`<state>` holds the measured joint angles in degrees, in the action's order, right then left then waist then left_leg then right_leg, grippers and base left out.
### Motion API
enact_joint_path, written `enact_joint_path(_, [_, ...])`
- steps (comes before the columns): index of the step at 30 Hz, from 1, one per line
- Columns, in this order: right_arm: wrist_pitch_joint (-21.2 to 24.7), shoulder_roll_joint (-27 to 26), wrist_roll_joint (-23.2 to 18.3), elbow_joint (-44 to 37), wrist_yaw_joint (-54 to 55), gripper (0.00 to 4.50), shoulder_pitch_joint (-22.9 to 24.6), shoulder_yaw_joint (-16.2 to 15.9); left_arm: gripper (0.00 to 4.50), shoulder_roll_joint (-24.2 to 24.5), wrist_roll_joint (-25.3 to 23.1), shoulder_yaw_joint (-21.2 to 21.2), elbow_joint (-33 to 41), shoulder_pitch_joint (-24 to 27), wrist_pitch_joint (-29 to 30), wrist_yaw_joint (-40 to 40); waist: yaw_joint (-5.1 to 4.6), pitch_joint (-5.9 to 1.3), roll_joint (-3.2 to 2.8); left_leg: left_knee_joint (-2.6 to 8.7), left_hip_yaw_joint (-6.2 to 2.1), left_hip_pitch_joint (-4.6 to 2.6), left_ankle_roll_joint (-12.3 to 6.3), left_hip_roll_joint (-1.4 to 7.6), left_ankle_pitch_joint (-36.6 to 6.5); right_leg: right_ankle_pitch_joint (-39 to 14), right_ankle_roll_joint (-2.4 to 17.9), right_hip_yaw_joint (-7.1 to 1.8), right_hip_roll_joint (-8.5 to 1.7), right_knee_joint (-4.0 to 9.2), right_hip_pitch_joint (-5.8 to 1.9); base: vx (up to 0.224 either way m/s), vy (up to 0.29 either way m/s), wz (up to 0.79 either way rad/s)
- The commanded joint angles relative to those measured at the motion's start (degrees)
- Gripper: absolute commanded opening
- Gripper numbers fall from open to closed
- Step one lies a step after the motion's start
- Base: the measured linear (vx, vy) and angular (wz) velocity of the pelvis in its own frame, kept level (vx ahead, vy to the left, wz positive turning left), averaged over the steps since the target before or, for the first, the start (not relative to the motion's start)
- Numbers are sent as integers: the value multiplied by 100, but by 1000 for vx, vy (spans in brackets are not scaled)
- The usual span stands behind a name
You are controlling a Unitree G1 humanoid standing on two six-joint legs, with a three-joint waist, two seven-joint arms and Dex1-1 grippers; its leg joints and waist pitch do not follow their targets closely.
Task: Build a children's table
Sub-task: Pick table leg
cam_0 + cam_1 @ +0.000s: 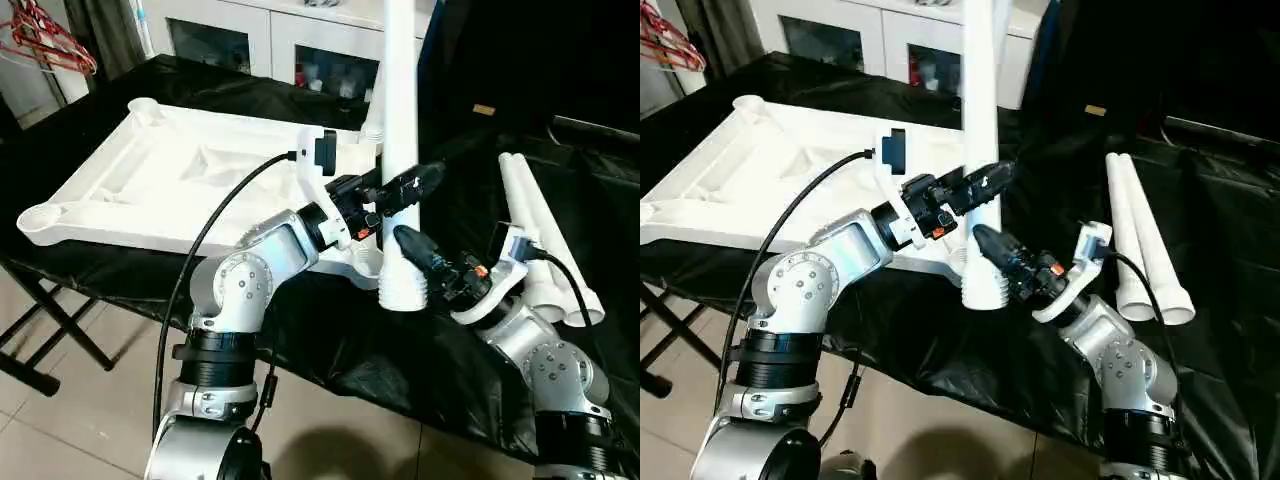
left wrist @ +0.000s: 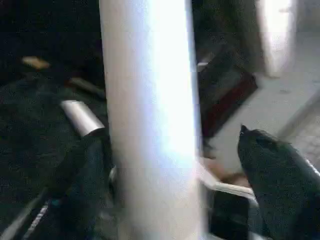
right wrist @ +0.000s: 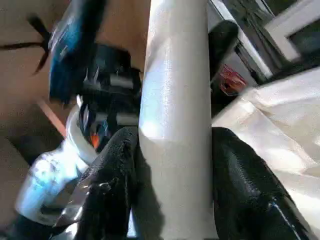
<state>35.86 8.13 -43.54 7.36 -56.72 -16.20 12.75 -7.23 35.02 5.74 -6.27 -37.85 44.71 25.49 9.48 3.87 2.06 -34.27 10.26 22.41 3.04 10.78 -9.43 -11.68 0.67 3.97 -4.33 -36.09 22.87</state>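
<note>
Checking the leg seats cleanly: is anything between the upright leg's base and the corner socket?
Nothing visible. The leg is held upright with its ribbed base in the air beside the tabletop's near corner socket; the right gripper clamps it low, the left gripper straddles it above.

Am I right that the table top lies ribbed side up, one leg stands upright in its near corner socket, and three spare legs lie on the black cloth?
Not quite: two spare legs lie on the black cloth, not three, as the left eye view shows. The table top lies ribbed side up, but the leg at its near corner is held upright in the air beside the socket, not standing in it.

The upright leg (image 1: 400, 130) runs past the picture's top edge.
</note>
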Motion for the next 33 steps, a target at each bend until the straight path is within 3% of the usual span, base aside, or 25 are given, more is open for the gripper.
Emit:
enact_joint_path(1, [-267,80,419,-258,255,187,-84,-233,398,-44,-145,160,-188,-214,-62,-444,14,-430,85,388,-96,-89,-147,249,-670,-863,791,-265,-451,478,-300,0,0,0])
enact_joint_path(3, [-387,61,727,-315,493,187,-135,-428,360,-44,-164,267,-281,-301,-84,-623,2,-418,93,403,-97,-89,-57,237,-728,-1079,679,-267,-448,510,-294,0,0,0])
enact_joint_path(8, [-864,-360,1707,-446,1810,187,-494,-937,339,-100,-384,544,-518,-554,-234,-1451,-45,-421,71,418,-107,-101,67,236,-813,-1129,634,-274,-446,502,-268,0,0,0])
enact_joint_path(14, [-1302,-584,2420,-723,2386,187,-569,-1432,286,-209,-440,964,-809,-847,-536,-2325,-26,-442,49,408,-113,-105,45,238,-650,-403,699,-279,-421,430,-278,0,0,0])
enact_joint_path(24, [-1449,-688,2587,-880,2602,187,-612,-1676,198,-236,-286,1083,-875,-956,-590,-2500,-22,-433,49,417,-110,-107,41,235,-841,-545,713,-284,-431,443,-296,0,0,0])
enact_joint_path(29, [-1385,-622,2562,-822,2525,187,-637,-1693,189,-206,-184,1061,-894,-990,-570,-2408,-25,-436,56,407,-106,-101,29,228,-771,-425,708,-288,-427,432,-301,0,0,0])
enact_joint_path(31, [-1253,-546,2416,-785,2387,257,-679,-1634,188,-100,-202,912,-860,-987,-541,-2177,-21,-439,66,402,-105,-101,-2,225,-724,-361,721,-285,-425,423,-311,0,0,0])
enact_joint_path(33, [-958,-402,2129,-758,2148,260,-762,-1488,188,87,-251,613,-756,-956,-460,-1737,-21,-437,63,396,-99,-108,-68,216,-716,-376,730,-284,-416,428,-314,0,0,0])
